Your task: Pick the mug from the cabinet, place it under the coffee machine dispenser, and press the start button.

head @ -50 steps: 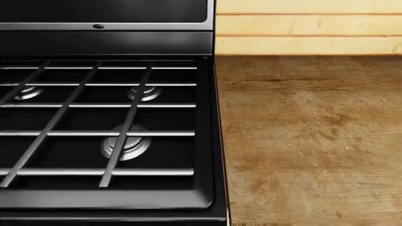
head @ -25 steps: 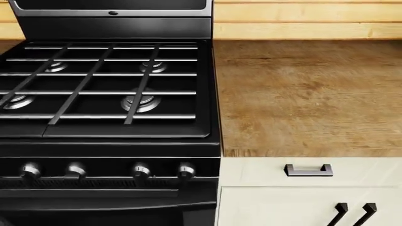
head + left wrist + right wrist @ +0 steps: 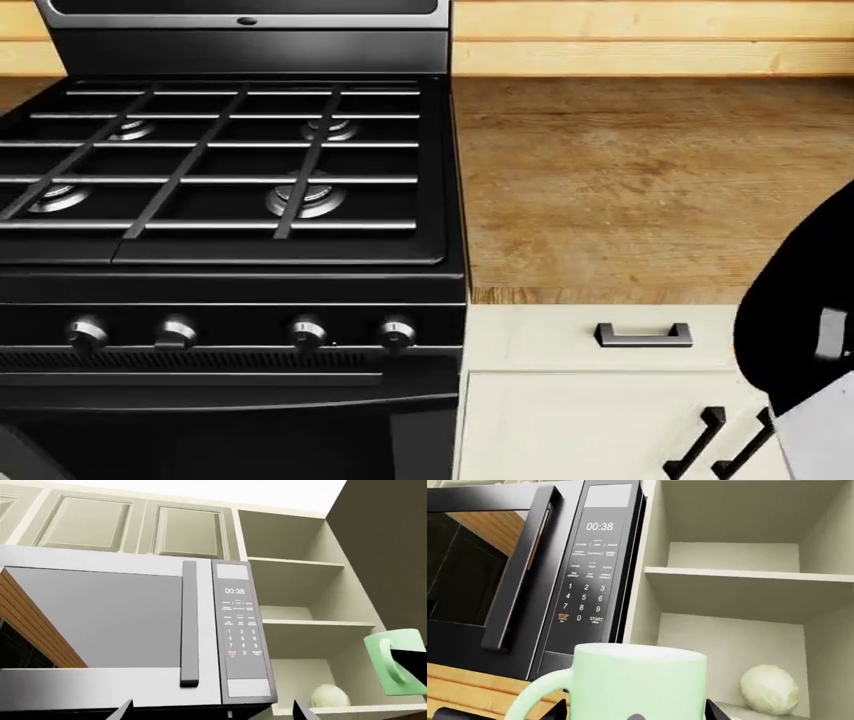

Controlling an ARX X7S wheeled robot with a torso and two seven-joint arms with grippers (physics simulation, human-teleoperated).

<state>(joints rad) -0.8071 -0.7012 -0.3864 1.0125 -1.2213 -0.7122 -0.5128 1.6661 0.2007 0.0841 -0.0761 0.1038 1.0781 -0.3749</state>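
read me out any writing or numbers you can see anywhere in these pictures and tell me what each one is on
"00:38": clock display at the top of the microwave control panel.
"1" to "9" and "0": that panel's number keypad.
"STOP": orange key at the keypad's lower corner.
"START": key on the other side of the "0".
Other panel key labels: too small to read.
The mug, stove knobs and cabinet doors show no writing.

right tool [image 3: 635, 711] raised, its fingers closed around the mug [image 3: 639, 680]; left tool [image 3: 212, 711] raised, its fingers spread apart.
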